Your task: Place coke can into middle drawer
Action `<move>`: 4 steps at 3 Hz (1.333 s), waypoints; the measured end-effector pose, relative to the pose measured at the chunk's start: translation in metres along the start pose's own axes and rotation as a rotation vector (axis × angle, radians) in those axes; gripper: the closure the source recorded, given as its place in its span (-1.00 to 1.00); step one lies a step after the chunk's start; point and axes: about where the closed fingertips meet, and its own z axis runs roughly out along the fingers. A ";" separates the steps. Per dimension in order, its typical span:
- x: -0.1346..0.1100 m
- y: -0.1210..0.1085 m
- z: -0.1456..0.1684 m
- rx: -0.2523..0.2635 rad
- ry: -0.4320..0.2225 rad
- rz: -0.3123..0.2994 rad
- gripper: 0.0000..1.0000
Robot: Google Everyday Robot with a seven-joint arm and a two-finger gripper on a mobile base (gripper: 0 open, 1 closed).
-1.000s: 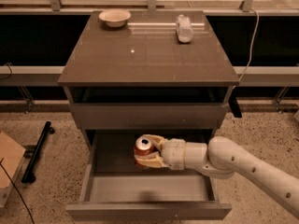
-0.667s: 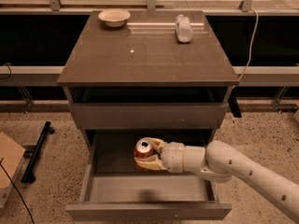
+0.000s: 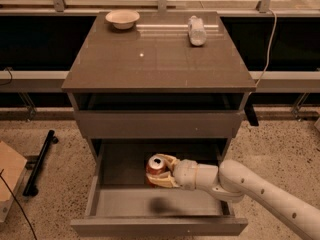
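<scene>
1 can, 1 open drawer: my gripper (image 3: 165, 173) was clenched around the coke can (image 3: 156, 166), holding it upright inside the middle drawer (image 3: 160, 227), toward the back, though I could not tell whether its base touched the pale floor. I judged this the set-down step, with release not yet made. The next move called for lowering the can until it sat flat, letting go, then backing my arm out over the low front without clipping the can.

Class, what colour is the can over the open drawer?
Red-orange coke can, silver top, in the camera view; the gripper holds it over the middle drawer.
</scene>
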 end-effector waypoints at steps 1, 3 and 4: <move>0.018 -0.004 0.004 -0.006 0.008 0.020 1.00; 0.055 -0.009 0.017 -0.022 0.055 0.046 1.00; 0.075 -0.008 0.022 -0.031 0.078 0.059 1.00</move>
